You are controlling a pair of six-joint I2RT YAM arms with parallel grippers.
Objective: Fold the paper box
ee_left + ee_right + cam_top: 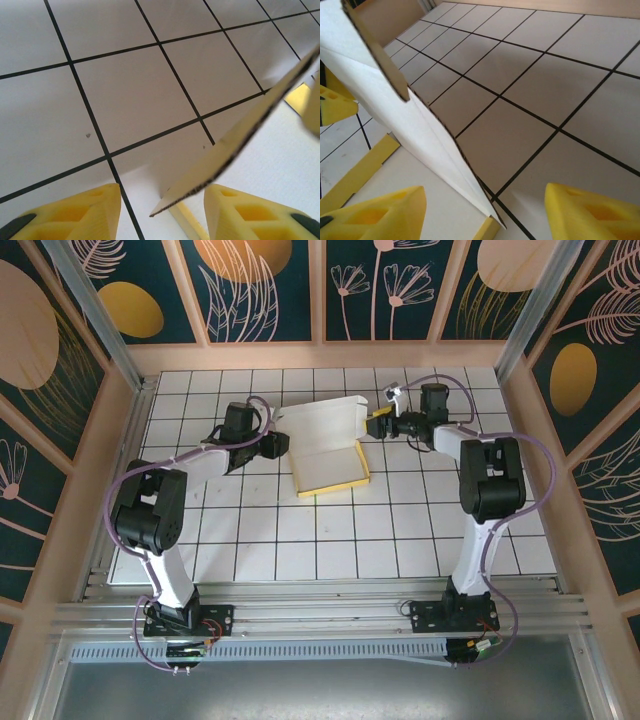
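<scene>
The paper box (325, 443) lies half-formed at the table's middle, white inside, with yellow walls along its near and right sides. My left gripper (283, 445) is at its left edge. In the left wrist view the left gripper (162, 212) is open, and a raised side flap (250, 130) slants between the fingers (75, 215) without being pinched. My right gripper (378, 425) is at the box's upper right corner. In the right wrist view the right gripper (485, 215) is open, and the corner of a tilted white flap (380, 95) reaches between its fingertips (592, 212).
The white tiled table (400, 530) is enclosed on its far, left and right sides by wooden-framed walls (530, 430). An aluminium rail (320, 615) carrying both arm bases runs along the near edge. Bare tiles lie in front of and to both sides of the box.
</scene>
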